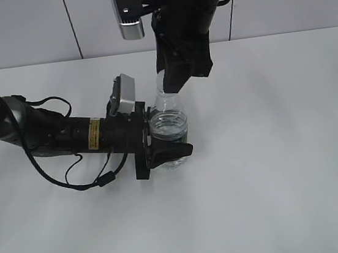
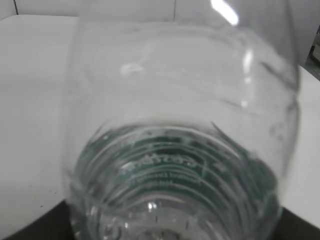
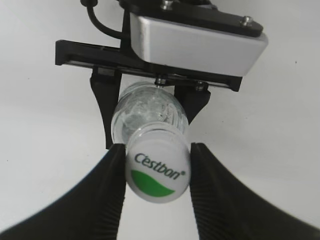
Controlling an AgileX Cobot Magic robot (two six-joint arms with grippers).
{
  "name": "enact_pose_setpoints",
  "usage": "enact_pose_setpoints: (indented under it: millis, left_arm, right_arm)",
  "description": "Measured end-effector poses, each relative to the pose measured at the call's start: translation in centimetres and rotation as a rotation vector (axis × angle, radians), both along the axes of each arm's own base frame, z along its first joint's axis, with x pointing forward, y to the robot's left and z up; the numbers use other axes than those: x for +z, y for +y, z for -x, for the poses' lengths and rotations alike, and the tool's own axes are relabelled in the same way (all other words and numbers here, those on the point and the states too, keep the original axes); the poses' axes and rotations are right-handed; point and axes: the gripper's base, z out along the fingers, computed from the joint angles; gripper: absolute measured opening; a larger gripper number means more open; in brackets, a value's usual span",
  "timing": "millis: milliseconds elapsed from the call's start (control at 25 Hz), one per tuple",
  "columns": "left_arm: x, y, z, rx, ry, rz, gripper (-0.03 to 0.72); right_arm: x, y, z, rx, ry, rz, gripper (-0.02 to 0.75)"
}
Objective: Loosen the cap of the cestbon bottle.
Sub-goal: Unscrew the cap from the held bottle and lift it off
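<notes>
The cestbon bottle (image 1: 170, 126) stands upright near the middle of the white table (image 1: 283, 149). The left gripper (image 1: 170, 143) reaches in from the left, lying low along the tabletop, and its black jaws clasp the bottle's lower body, one finger on each side of the green label band. In the left wrist view the clear bottle (image 2: 180, 130) fills nearly the whole picture, pressed up close to the camera, with the label showing through the ribbed plastic.

The right gripper (image 3: 156, 172) comes down from above. In the right wrist view the cap (image 3: 158, 170), white with a green logo on top, sits directly between its two black fingers (image 3: 112, 185), which press against the cap's sides, left and right. The bottle's neck runs down from the cap towards the left gripper's jaws below.
</notes>
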Motion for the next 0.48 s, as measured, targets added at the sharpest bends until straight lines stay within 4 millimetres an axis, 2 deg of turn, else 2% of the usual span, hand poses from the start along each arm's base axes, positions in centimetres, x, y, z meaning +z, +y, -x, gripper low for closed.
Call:
enact_pose_setpoints:
  millis: [240, 480]
  left_arm:
    - [0.0, 0.0, 0.0, 0.001, 0.001, 0.000, 0.412]
    - [0.0, 0.0, 0.0, 0.001, 0.001, 0.000, 0.412]
  right_arm:
    - [1.4, -0.3, 0.4, 0.001, -0.027, -0.017, 0.291]
    - [1.7, -0.3, 0.4, -0.011, -0.030, -0.022, 0.291]
